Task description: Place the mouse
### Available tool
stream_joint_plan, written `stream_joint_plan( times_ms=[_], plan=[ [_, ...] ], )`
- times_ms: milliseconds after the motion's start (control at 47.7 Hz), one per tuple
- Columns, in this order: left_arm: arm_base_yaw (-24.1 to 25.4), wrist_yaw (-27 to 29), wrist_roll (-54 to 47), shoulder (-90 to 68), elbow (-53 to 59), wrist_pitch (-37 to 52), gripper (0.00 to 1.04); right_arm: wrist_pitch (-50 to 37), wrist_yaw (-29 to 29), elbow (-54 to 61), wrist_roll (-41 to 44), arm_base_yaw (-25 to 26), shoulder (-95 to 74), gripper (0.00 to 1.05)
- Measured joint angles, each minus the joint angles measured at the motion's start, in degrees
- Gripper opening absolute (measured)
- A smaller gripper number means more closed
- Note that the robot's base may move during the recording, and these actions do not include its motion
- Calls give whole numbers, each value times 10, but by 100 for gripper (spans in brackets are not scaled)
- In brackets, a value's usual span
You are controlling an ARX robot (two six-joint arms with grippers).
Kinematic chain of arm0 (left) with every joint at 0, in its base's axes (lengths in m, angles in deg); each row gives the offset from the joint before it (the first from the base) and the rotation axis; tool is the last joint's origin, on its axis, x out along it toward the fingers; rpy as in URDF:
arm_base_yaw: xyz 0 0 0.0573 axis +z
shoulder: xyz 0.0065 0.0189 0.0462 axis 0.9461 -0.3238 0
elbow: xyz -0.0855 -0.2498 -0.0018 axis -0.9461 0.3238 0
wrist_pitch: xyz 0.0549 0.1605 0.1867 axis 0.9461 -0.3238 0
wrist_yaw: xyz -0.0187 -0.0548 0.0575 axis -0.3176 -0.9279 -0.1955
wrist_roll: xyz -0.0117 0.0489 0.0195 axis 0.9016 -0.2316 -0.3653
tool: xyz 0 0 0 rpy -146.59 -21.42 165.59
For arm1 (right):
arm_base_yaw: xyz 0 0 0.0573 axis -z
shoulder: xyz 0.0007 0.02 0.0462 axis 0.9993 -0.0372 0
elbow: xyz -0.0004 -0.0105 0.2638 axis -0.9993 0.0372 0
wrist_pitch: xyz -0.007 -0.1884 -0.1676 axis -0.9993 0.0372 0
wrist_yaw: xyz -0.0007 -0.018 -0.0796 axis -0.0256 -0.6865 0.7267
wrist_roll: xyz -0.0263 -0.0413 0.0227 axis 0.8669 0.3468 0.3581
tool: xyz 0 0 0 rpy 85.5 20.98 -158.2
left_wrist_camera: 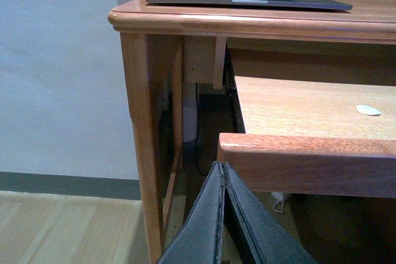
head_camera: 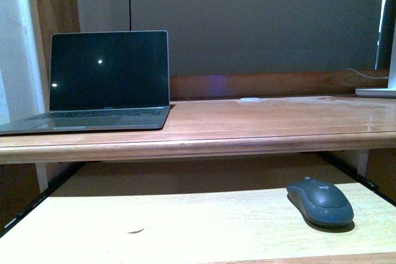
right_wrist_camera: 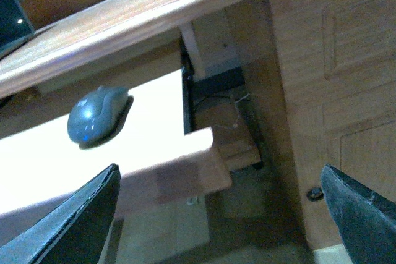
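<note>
A wooden desk (head_camera: 260, 122) stands against a grey wall, with a pale pull-out tray (head_camera: 173, 224) below its top. At the left of the desk top I see one open laptop (head_camera: 108, 75), its screen dark. At the right of the tray lies one dark grey mouse (head_camera: 320, 201), flat on its base. My left jaws are pressed together, low before the tray's front edge, and the mouse is outside their camera's view. My right jaws are spread wide and empty. The mouse lies ahead of them on the tray, well apart.
</note>
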Motion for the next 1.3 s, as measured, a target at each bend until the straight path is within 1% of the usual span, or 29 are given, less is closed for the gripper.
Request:
stream_joint_plan(
  times_ms=[63, 126, 147, 420, 671, 776, 881, 923, 1028, 1070, 1133, 1175, 1217, 1301],
  plan=[
    [0, 0, 0, 2, 0, 0, 3, -80, 27, -35, -9, -11, -97, 97],
    [0, 0, 0, 2, 0, 0, 3, -119, 44, -63, -10, -28, -150, 97],
    [0, 0, 0, 2, 0, 0, 3, -135, 53, -80, -9, -42, -176, 97],
    [0, 0, 0, 2, 0, 0, 3, -195, 132, -195, 33, -174, -334, 97],
    [0, 0, 0, 2, 0, 0, 3, -235, 191, -211, 62, -285, -421, 97],
    [0, 0, 0, 2, 0, 0, 22, -249, 220, -217, 87, -337, -454, 97],
    [0, 0, 0, 2, 0, 0, 40, -255, 253, -231, 116, -368, -490, 97],
    [0, 0, 0, 2, 0, 0, 45, -254, 263, -236, 124, -373, -500, 97],
    [0, 0, 0, 2, 0, 0, 65, -249, 298, -261, 153, -383, -533, 97],
    [0, 0, 0, 2, 0, 0, 70, -242, 305, -268, 161, -384, -540, 97],
    [0, 0, 0, 2, 0, 0, 80, -223, 322, -284, 175, -385, -552, 97],
    [0, 0, 0, 2, 0, 0, 91, -208, 332, -300, 185, -386, -562, 97],
    [0, 0, 0, 2, 0, 0, 98, -193, 339, -313, 191, -385, -569, 97],
    [0, 0, -1, 2, 0, 0, 97, -160, 349, -336, 201, -383, -579, 97]
  ],
)
